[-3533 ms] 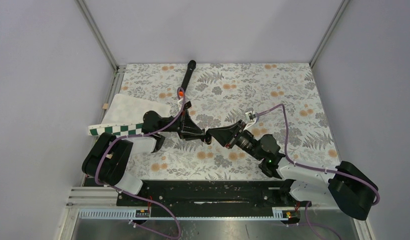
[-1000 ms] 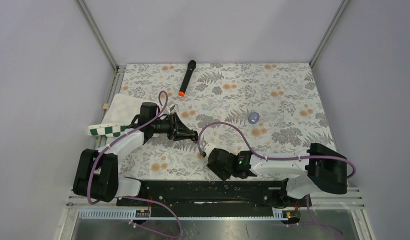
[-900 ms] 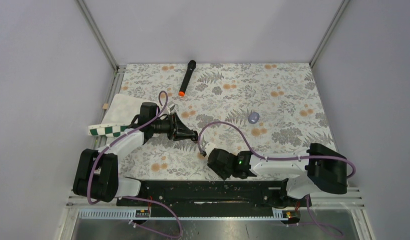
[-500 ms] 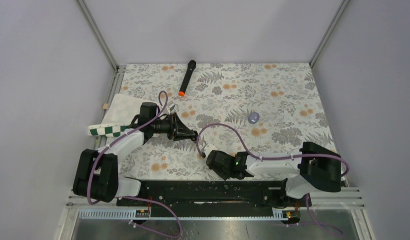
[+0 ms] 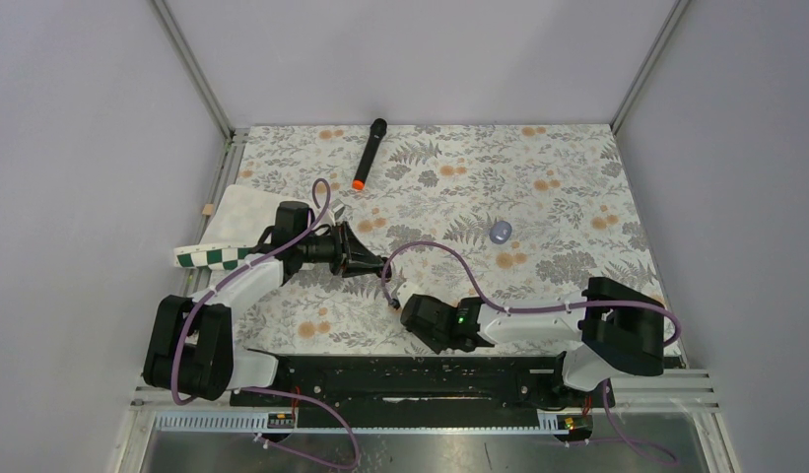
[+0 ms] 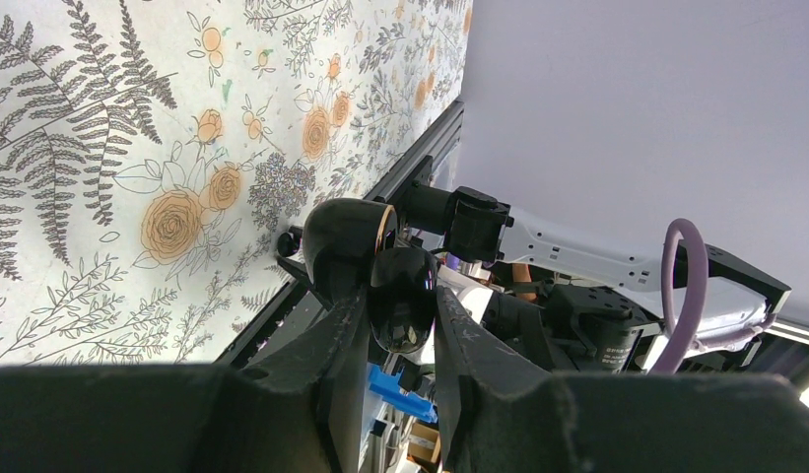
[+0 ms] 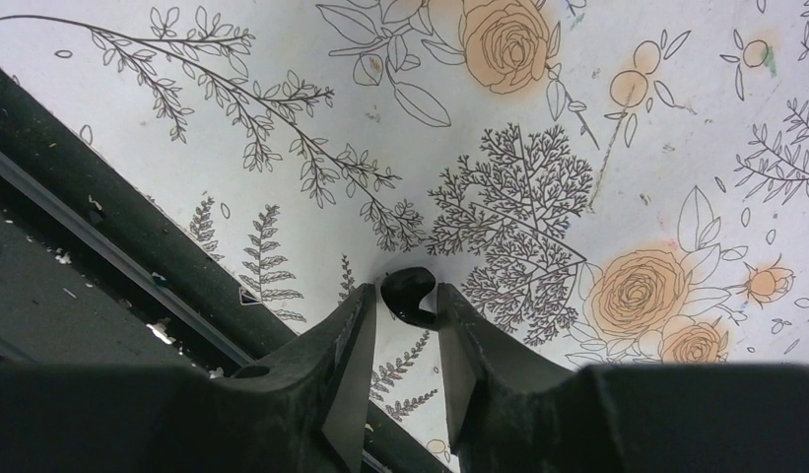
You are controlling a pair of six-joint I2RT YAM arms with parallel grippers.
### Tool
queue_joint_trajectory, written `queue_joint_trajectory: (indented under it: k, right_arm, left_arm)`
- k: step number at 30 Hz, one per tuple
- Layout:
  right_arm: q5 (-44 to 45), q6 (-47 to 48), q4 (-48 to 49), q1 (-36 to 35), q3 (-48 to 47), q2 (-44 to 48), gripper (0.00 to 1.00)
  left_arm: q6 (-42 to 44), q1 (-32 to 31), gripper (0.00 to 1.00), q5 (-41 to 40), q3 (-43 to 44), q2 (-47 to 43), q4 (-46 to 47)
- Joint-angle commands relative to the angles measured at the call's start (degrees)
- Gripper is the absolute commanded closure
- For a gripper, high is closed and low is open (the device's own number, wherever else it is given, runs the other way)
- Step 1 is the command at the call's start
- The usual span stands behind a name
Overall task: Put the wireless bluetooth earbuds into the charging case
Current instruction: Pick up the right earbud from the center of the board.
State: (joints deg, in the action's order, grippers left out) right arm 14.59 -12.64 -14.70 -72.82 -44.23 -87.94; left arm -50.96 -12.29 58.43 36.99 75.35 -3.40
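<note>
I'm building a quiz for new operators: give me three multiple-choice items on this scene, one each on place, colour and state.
1. Where does the microphone lie? A far side of the table B beside the arm bases C on the checkered board
2. Its tip is: A green B orange C white
3. The charging case is: A shut on the table B held open by the left gripper C hidden
Answers: A, it lies by the back wall; B, its nearer end shows orange; B, jaws clamp it, lid swung back.
</note>
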Motion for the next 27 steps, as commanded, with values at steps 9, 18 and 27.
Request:
queue_joint_trajectory:
  k: [9, 18, 27]
  right_arm:
    - [3.72, 0.13, 0.3, -0.6, -2.71, -0.75, 0.71]
    - [5.64, -2.57, 0.81, -0.53, -2.65, 2.17, 1.0]
    - [1.68, -7.29, 15.05, 4.32, 5.42, 22.74, 1.0]
  left_arm:
    - [1.03, 0.52, 1.0, 0.67, 0.02, -1.36, 0.53]
    - [2.79, 0.58, 1.0, -0.04, 0.39, -1.35, -1.9]
    - [5.87, -1.19, 1.0, 2.93, 1.01, -0.32, -4.08]
